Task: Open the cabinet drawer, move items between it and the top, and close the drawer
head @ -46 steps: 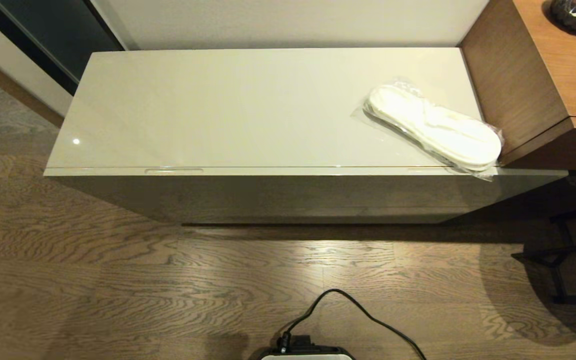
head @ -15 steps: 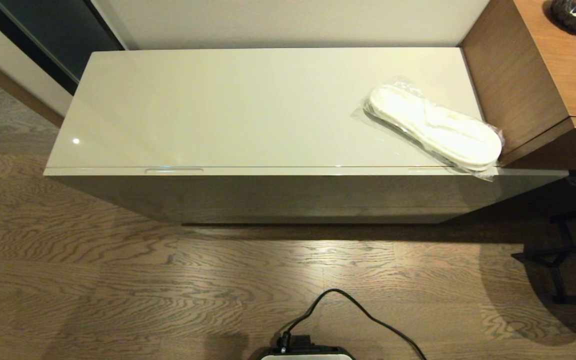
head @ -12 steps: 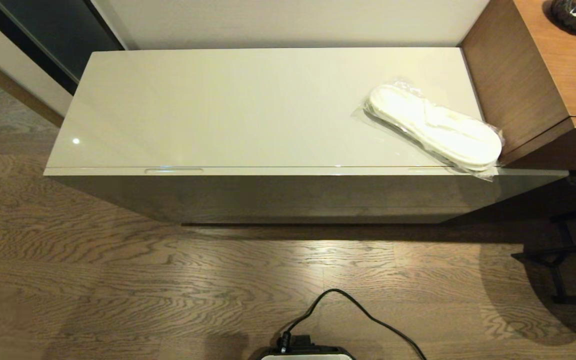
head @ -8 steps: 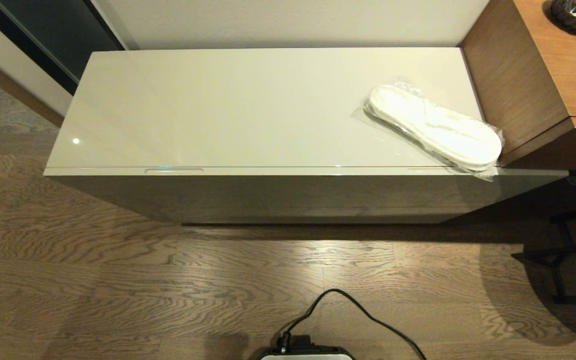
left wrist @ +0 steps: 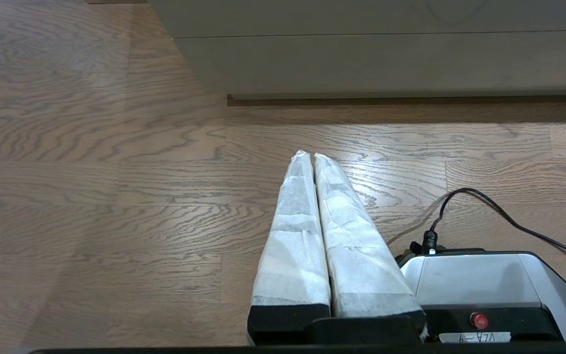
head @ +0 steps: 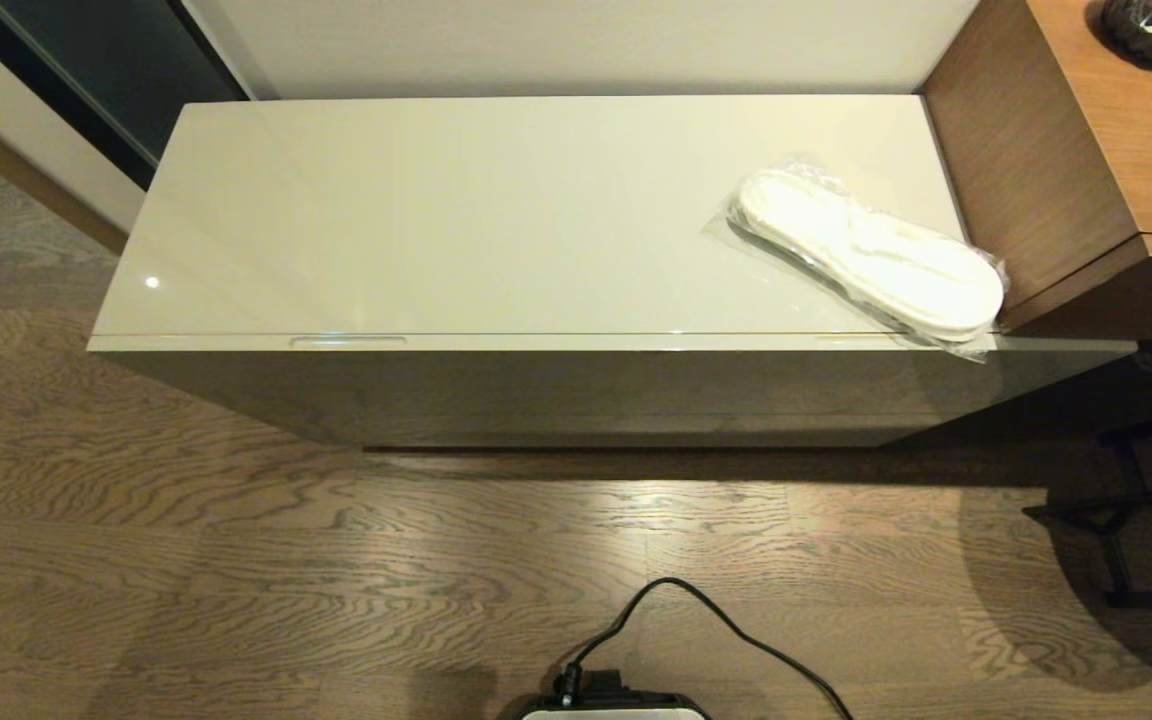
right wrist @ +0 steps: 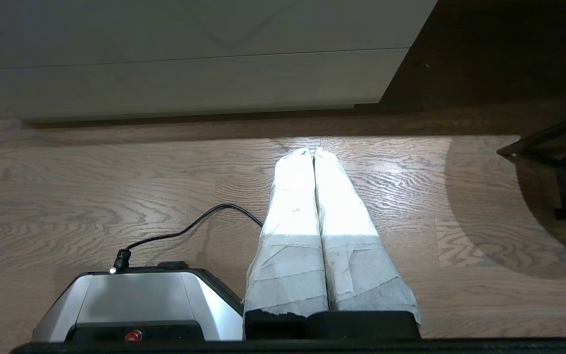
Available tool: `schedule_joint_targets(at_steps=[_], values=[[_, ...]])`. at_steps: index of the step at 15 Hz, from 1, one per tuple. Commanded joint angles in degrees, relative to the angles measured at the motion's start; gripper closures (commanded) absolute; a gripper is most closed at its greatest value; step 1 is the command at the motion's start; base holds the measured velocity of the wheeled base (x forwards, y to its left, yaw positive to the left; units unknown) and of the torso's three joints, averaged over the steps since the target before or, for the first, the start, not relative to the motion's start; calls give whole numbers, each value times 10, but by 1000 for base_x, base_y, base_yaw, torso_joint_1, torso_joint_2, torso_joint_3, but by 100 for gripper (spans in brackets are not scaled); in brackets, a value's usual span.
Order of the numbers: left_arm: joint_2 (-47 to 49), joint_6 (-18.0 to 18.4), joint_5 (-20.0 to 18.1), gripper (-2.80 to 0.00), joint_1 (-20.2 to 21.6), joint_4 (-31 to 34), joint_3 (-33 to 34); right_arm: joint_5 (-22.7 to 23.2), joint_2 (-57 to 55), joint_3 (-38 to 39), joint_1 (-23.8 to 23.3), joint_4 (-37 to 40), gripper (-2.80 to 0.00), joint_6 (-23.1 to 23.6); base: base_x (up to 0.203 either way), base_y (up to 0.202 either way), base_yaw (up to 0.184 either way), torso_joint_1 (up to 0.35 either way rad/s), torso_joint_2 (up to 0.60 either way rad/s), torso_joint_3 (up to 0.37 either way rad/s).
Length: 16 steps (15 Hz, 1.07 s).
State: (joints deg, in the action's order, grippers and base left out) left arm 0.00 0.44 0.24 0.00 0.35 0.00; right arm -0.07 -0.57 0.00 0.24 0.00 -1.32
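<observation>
The long glossy beige cabinet stands before me, its top [head: 456,210] bare except for flat white slippers in clear plastic [head: 871,255] lying at the right end, one corner hanging over the front edge. The cabinet drawer [head: 576,343] is shut, with a slot handle [head: 347,341] on the left; the right one is partly under the plastic. What the drawer holds is hidden. Neither arm shows in the head view. My left gripper [left wrist: 310,155] and right gripper [right wrist: 313,151] hang low over the floor in front of the cabinet, both shut and empty, their fingers wrapped in white.
A brown wooden unit [head: 1066,150] butts against the cabinet's right end, with a dark vase [head: 1151,30] on it. A black metal frame [head: 1126,520] stands on the floor at right. My base [head: 611,705] and its black cable [head: 726,625] lie on the wood floor.
</observation>
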Motion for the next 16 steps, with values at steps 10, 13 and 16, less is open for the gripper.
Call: schedule_joint_targets(at_steps=[10,13,16], values=[[1,0,0,0,0,0,0,1,-1,2,0,0,0,0,0,0,0,0,0,0],[1,0,0,0,0,0,0,0,-1,2,0,0,0,0,0,0,0,0,0,0],[1,0,0,0,0,0,0,0,-1,2,0,0,0,0,0,0,0,0,0,0]])
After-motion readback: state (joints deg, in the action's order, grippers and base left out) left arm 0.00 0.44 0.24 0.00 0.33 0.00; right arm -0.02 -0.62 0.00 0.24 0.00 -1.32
